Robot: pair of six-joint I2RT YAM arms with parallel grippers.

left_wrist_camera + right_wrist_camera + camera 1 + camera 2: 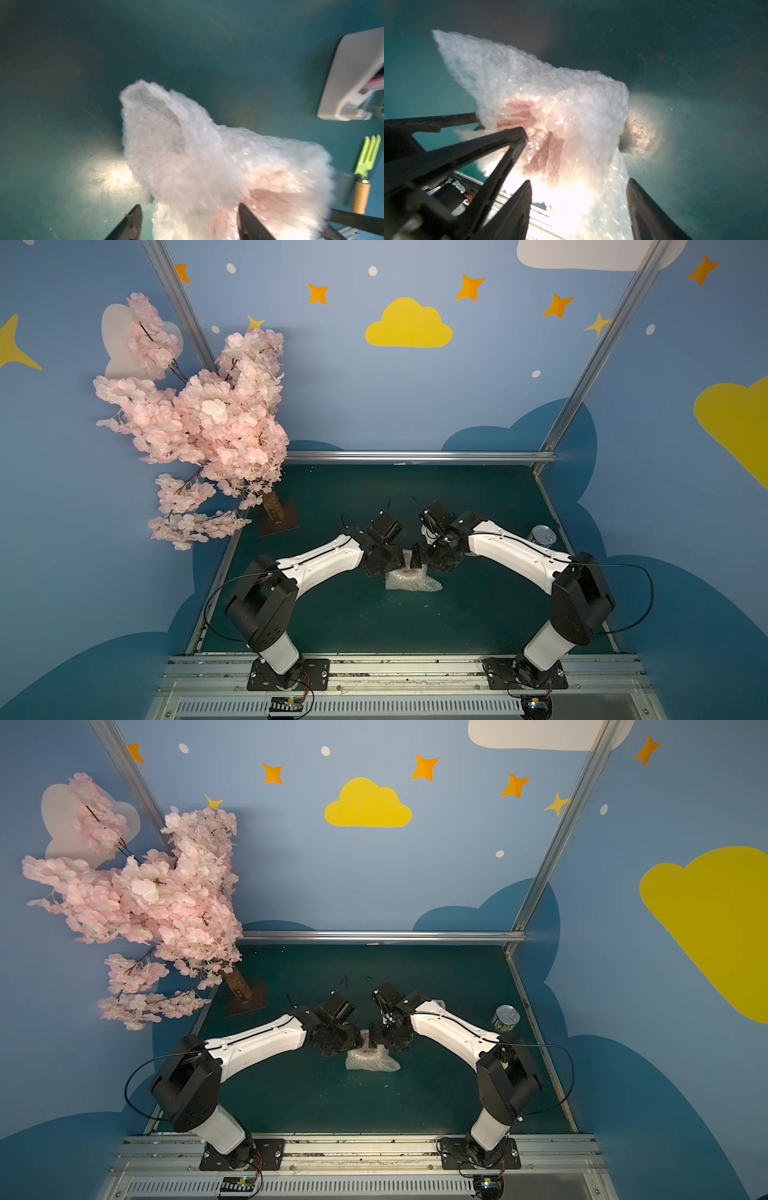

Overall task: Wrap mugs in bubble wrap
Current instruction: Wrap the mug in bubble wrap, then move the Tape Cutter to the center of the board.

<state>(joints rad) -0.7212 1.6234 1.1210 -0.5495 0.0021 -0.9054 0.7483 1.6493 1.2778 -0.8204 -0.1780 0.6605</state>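
Observation:
The bubble wrap (pixel 412 581) (pixel 372 1059) lies bunched in a whitish bundle at mid-table. The mug is inside it, so only its red shows through the plastic (pixel 542 149) (pixel 270 193). Both arms meet over the bundle's far side. My left gripper (pixel 190 209) is open, its fingers wide apart with crumpled wrap loose between them. My right gripper (pixel 580 185) is open too, straddling an edge of the wrap. The left gripper's fingers (pixel 508 135) touch the bundle in the right wrist view. In both top views the wrists hide the fingertips.
A silver tin can (pixel 542 536) (pixel 505 1018) stands at the right edge of the table. A beige tape dispenser (pixel 353 79) and a green fork with a cork handle (pixel 367 158) lie to the right of the bundle. A pink blossom tree (pixel 199 427) overhangs the back left corner.

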